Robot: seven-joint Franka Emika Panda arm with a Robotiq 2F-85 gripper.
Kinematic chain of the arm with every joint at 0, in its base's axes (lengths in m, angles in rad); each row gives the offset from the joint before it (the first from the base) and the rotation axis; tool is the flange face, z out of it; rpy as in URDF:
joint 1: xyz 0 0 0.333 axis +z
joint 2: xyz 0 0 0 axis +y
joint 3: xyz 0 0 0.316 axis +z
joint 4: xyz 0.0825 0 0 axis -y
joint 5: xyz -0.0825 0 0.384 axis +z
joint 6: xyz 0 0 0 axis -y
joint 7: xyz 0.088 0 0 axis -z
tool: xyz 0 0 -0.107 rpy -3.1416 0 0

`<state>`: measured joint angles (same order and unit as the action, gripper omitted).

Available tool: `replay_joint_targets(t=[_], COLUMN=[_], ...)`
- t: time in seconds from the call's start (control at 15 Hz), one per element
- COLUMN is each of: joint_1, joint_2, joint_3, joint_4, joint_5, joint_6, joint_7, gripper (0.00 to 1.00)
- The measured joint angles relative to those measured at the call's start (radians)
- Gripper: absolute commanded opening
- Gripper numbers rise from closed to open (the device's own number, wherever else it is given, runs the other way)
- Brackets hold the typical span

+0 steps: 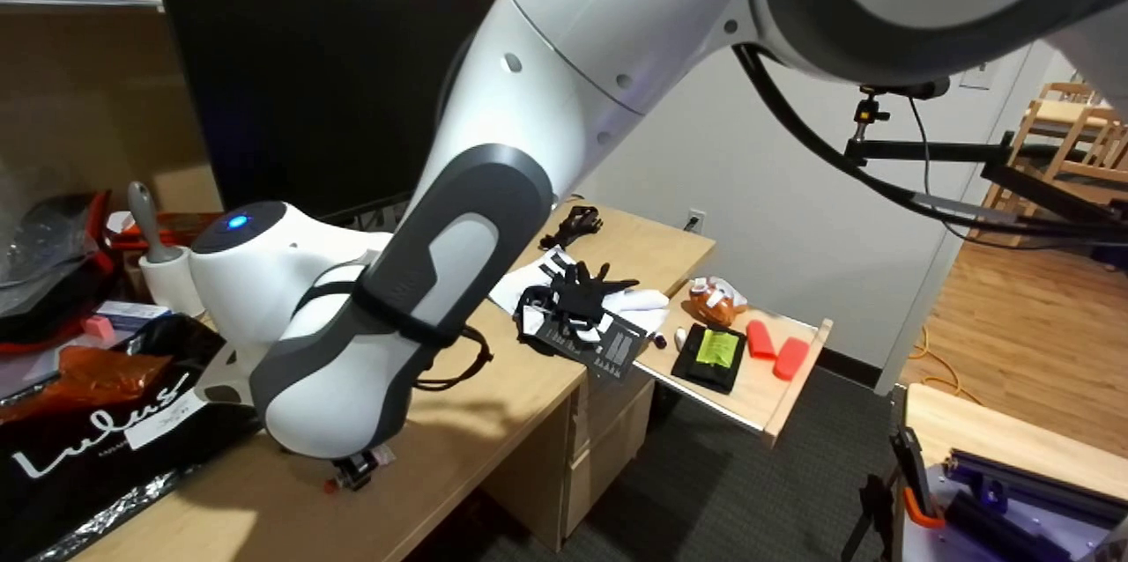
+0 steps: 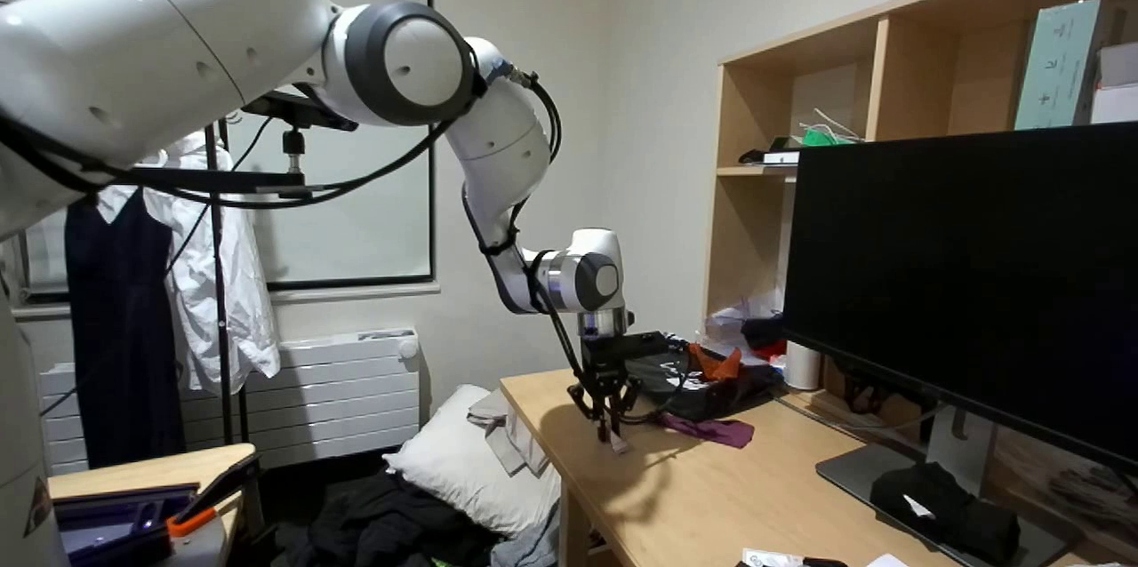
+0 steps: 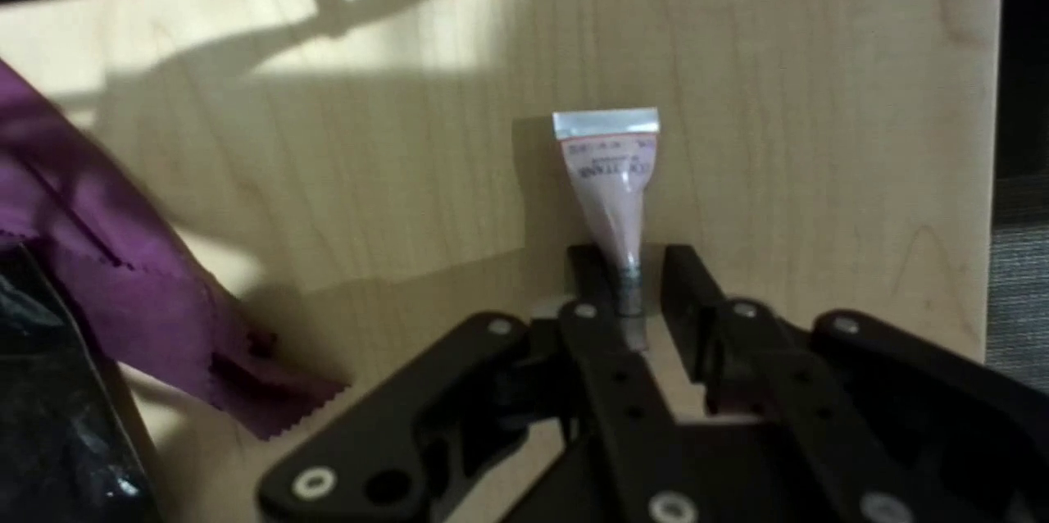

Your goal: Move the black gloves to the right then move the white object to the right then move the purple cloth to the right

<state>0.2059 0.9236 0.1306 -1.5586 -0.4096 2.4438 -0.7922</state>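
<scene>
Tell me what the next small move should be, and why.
Probably close the jaws a little more on the small tube, before any lift. In the wrist view its narrow end lies between them, but a gap shows on one side, so it does not look firmly held. The purple cloth lies apart, so it seems unlikely to interfere.

Pale walls (image 2: 658, 149) meet between wooden shelving (image 2: 877, 78) and a window (image 2: 364, 225) above a white radiator (image 2: 342, 398).

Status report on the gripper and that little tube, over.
Gripper partly open. Pale tube between its jaws, gap showing on one side. Purple cloth lies apart; nothing seen in the way.
</scene>
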Motion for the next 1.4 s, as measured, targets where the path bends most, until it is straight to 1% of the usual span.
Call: replay_joint_targets(t=[0.13,0.2,0.33,0.67,0.8,0.93,1.13,1.4], joint_1=[0.001,0.003,0.007,0.003,-0.005,-0.023,-0.067,-0.14], joint_2=[-0.006,-0.012,-0.028,-0.104,-0.126,-0.136,-0.133,-0.115], joint_3=[-0.012,-0.024,-0.054,-0.165,-0.217,-0.267,-0.329,-0.38], joint_4=[0.0,0.002,0.005,0.006,0.006,0.006,0.005,0.006], joint_5=[0.0,0.0,0.0,-0.006,-0.037,-0.053,-0.058,-0.057], joint_6=[0.0,0.0,0.003,0.031,0.034,0.034,0.027,0.009], joint_7=[0.001,0.011,0.051,0.225,0.304,0.376,0.472,0.594], gripper=[0.03,0.06,0.06,0.06,0.06,0.06,0.06,0.06])
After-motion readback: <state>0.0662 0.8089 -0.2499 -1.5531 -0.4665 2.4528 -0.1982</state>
